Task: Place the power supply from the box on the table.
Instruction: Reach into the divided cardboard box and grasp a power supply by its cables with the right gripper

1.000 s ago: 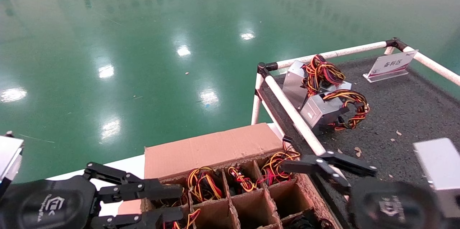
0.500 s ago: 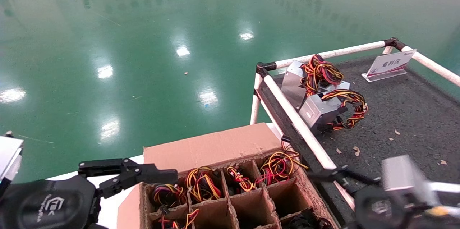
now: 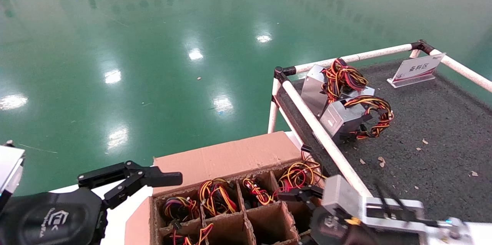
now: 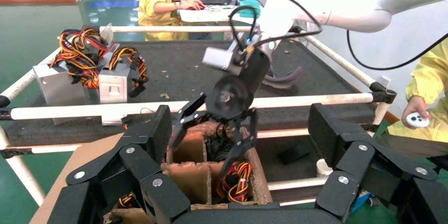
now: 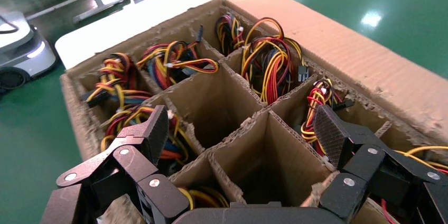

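The box (image 3: 226, 160) is brown corrugated cardboard, open at the top, with one broad flap folded out and a cardboard grid of square cells; several cells hold coils of red, yellow and black wires. It stands just beside the table (image 3: 442, 129), a dark grey rough surface with white pipe rails. Two silver-grey power supplies (image 3: 338, 102) lie tilted against each other near its corner, wires bundled.

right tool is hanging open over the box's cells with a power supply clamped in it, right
Not quite. The right tool does hang open over the box, but it holds nothing: the right wrist view shows bare space between its fingers above an empty cell. The left wrist view agrees.
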Tool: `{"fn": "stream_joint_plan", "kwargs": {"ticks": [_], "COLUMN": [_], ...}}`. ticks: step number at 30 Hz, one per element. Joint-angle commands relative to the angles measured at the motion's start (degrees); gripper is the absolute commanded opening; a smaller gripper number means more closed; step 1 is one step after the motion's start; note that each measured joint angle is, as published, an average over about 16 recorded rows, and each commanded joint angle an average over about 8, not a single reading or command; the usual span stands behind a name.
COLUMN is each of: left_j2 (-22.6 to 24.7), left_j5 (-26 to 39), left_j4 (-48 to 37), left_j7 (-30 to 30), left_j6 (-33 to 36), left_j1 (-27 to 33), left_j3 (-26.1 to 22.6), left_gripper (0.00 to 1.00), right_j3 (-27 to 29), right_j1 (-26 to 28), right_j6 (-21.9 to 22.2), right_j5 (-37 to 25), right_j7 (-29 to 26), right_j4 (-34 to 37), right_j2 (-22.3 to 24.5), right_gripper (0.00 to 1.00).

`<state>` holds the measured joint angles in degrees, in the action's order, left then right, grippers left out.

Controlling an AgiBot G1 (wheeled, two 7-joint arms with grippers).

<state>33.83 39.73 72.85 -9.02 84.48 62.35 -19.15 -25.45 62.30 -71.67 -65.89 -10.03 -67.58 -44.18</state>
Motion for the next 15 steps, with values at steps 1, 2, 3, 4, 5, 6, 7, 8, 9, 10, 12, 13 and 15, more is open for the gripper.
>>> {"fn": "stream_joint_plan", "kwargs": {"ticks": [1, 2, 3, 4, 5, 6, 7, 8, 9, 10, 12, 13, 15], "left_j2": [0.0, 0.0, 0.0, 0.0, 0.0, 0.0, 0.0, 0.0, 0.0, -0.01, -0.01, -0.01, -0.01], "left_j5": [0.0, 0.0, 0.0, 0.0, 0.0, -0.01, -0.01, -0.01, -0.01, -0.01, -0.01, -0.01, -0.01], "left_j4": [0.0, 0.0, 0.0, 0.0, 0.0, 0.0, 0.0, 0.0, 0.0, 0.0, 0.0, 0.0, 0.0], "left_j7": [0.0, 0.0, 0.0, 0.0, 0.0, 0.0, 0.0, 0.01, 0.01, 0.01, 0.01, 0.01, 0.01], "left_j6": [0.0, 0.0, 0.0, 0.0, 0.0, 0.0, 0.0, 0.0, 0.0, -0.01, -0.01, -0.01, -0.01], "left_j1": [0.0, 0.0, 0.0, 0.0, 0.0, 0.0, 0.0, 0.0, 0.0, 0.0, 0.0, 0.0, 0.0], "left_j3": [0.0, 0.0, 0.0, -0.01, -0.01, -0.01, -0.01, -0.01, -0.01, -0.01, -0.02, -0.02, -0.02], "left_gripper": [1.0, 1.0, 1.0, 1.0, 1.0, 1.0, 1.0, 1.0, 1.0, 1.0, 1.0, 1.0, 1.0], "right_j3": [-0.79, -1.15, -1.49, -1.8, -2.11, -2.4, -2.64, -2.88, -3.1, -3.29, -3.62, -3.75, -4.0], "right_j1": [0.3, 0.54, 0.79, 1.03, 1.28, 1.55, 1.79, 2.05, 2.33, 2.62, 3.28, 3.62, 4.3], "right_j6": [1.22, 1.77, 2.3, 2.79, 3.23, 3.63, 3.98, 4.33, 4.7, 5.04, 5.67, 5.95, 6.64], "right_j5": [-1.33, -2.01, -2.68, -3.3, -3.89, -4.45, -4.92, -5.39, -5.84, -6.23, -6.92, -7.21, -7.82], "right_j7": [-0.79, -1.17, -1.5, -1.74, -1.95, -2.11, -2.21, -2.27, -2.31, -2.31, -2.27, -2.23, -2.11], "right_j4": [0.02, 0.27, 0.53, 0.84, 1.19, 1.57, 1.94, 2.37, 2.85, 3.37, 4.54, 5.14, 6.51], "right_j2": [-1.32, -1.9, -2.47, -3.01, -3.57, -4.11, -4.59, -5.08, -5.61, -6.13, -7.21, -7.7, -8.75], "right_gripper": [1.0, 1.0, 1.0, 1.0, 1.0, 1.0, 1.0, 1.0, 1.0, 1.0, 1.0, 1.0, 1.0]}}
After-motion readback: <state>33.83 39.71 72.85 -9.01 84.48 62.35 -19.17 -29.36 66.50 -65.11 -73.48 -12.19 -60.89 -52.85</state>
